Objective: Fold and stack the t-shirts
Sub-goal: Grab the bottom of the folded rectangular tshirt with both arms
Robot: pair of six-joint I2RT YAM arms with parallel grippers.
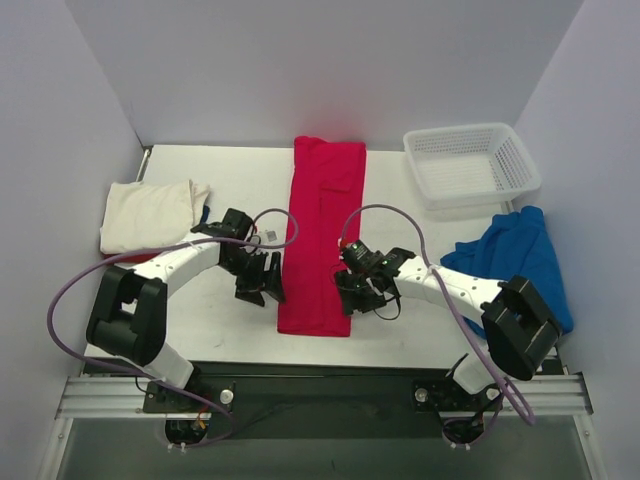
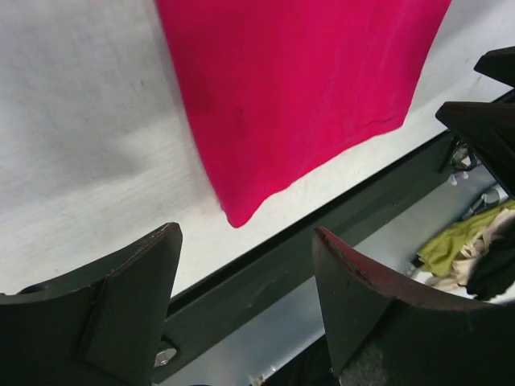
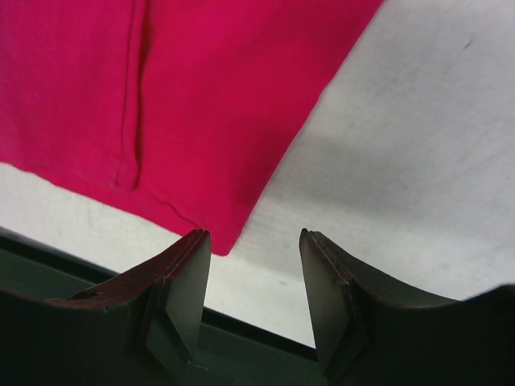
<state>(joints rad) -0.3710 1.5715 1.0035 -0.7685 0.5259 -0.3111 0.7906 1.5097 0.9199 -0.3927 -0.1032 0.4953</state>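
Note:
The crimson red t-shirt (image 1: 322,235) lies in a long narrow folded strip down the middle of the table. Its near left corner shows in the left wrist view (image 2: 298,88), its near right corner in the right wrist view (image 3: 177,104). My left gripper (image 1: 262,288) is open and empty, just left of the strip's near end. My right gripper (image 1: 358,296) is open and empty, at the strip's near right corner. The cream t-shirt (image 1: 148,214) lies folded at the far left. The royal blue t-shirt (image 1: 520,262) lies crumpled at the right.
A white lattice basket (image 1: 470,167) stands at the back right. The table's dark front edge (image 2: 322,241) runs just below both grippers. White walls close in the left, back and right sides.

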